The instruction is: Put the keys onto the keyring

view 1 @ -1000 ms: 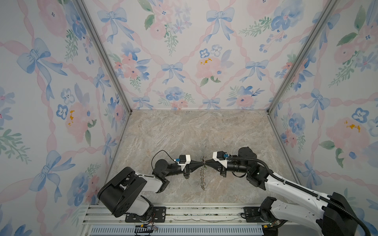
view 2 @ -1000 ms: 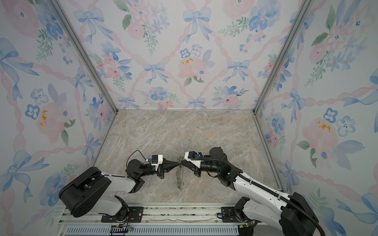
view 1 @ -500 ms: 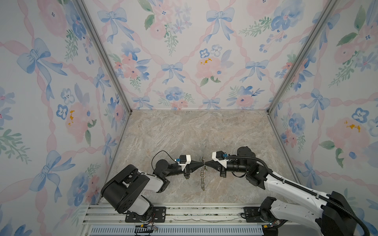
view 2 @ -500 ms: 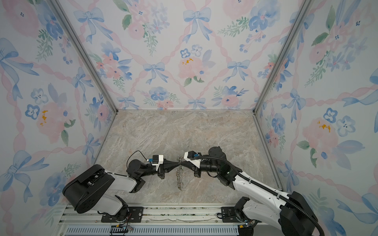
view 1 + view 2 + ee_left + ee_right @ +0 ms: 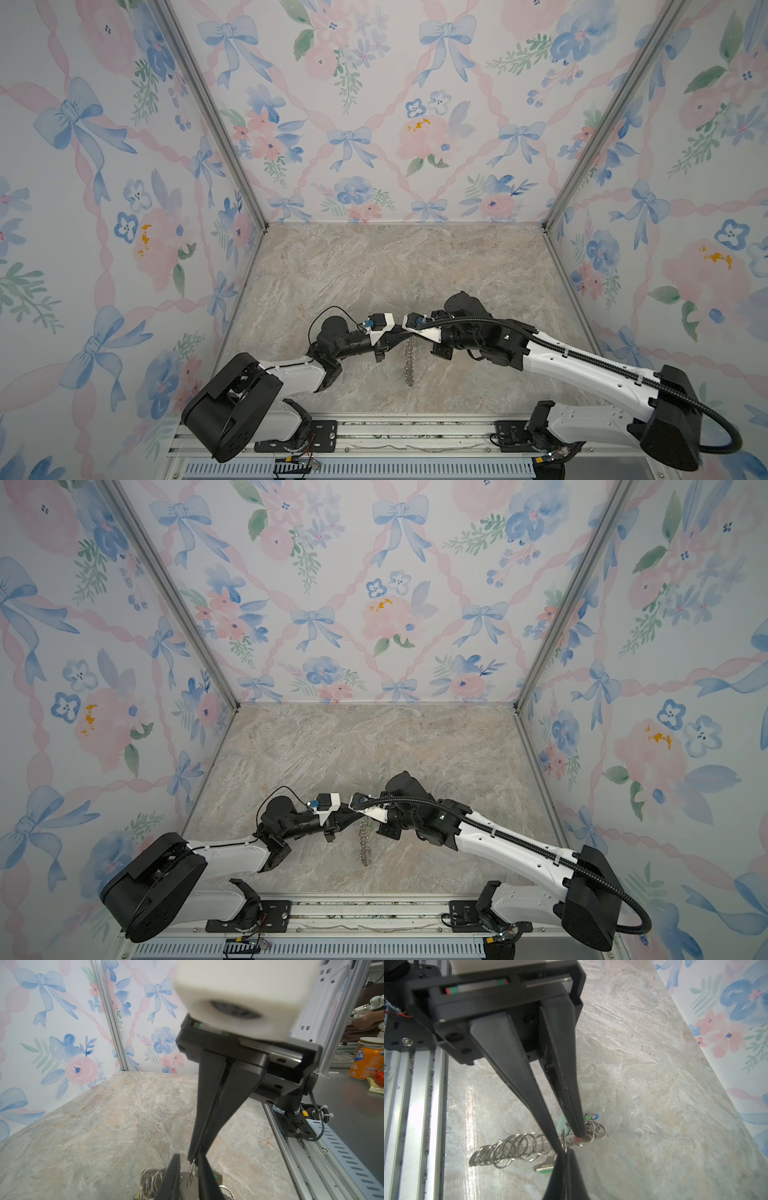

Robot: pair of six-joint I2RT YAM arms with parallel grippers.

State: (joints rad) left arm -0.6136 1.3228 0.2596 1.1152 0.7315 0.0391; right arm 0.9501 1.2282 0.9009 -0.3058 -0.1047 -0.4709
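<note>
Since a second ago the two wrists have drawn together: the right gripper (image 5: 412,333) has slid left and the left gripper (image 5: 406,332) has edged right, so their tips now meet. The keyring (image 5: 409,365) has stayed where it was, a thin chain-like line on the marbled table (image 5: 374,270) running from the meeting tips toward the near edge.

In both top views the wrists and fingers cover the far end of the keyring (image 5: 364,845), and no key can be made out there. The left wrist view cuts the rings (image 5: 151,1178) off at the frame edge and blurs them. Whether the ring pile rests fully on the table or is partly lifted I cannot tell.

The right gripper's (image 5: 565,1150) jaws are pressed together, and a thin wire ring seems pinched at their tips. The left gripper's (image 5: 571,1141) jaws stand slightly apart, with that ring and the right gripper's tip (image 5: 192,1160) in the gap between them.

Seen from the right wrist, the keyring (image 5: 508,1150) is a row of overlapping silver wire rings. At its far end the keys (image 5: 589,1124) bunch together, with green, blue and red heads showing. One green-headed key (image 5: 544,1167) lies just beside the rings.
</note>
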